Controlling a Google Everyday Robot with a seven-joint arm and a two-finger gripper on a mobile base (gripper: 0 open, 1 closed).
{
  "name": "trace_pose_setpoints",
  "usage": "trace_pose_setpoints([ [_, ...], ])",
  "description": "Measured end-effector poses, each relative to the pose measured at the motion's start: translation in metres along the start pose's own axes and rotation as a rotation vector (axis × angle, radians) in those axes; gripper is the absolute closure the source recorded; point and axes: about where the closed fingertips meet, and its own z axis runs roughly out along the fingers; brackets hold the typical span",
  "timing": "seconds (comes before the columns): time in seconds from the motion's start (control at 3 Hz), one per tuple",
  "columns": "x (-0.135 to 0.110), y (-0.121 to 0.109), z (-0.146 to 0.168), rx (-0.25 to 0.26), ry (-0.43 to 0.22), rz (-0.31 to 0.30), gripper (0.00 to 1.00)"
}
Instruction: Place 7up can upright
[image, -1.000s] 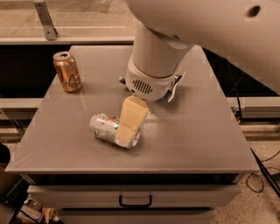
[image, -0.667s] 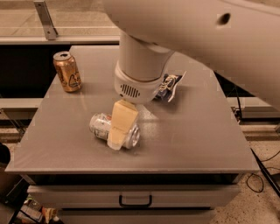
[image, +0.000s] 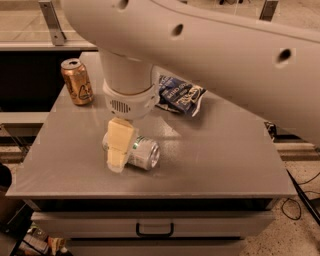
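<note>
Hand hangs right at the 7up can, which lies on its side near the front of the desk; it does not grip the can.

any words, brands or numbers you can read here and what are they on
No text here reads clearly enough to quote.
7up can, lying on its side on the table: no lettering shows; the gripper is still above it and hides part of it.
Gold can, upright at the back left: black markings, too blurred to read.
Blue bag behind the arm: white lettering, too blurred to read.
Gripper: no label visible.
</note>
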Motion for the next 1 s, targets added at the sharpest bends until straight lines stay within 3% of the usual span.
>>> trace_pose_setpoints([
  [0.67,-0.0113,0.0033,0.0152,-0.022,0.016,-0.005,0.00],
  [1.0,-0.0033,0.0018,0.0161,-0.021,-0.031,0.040,0.00],
])
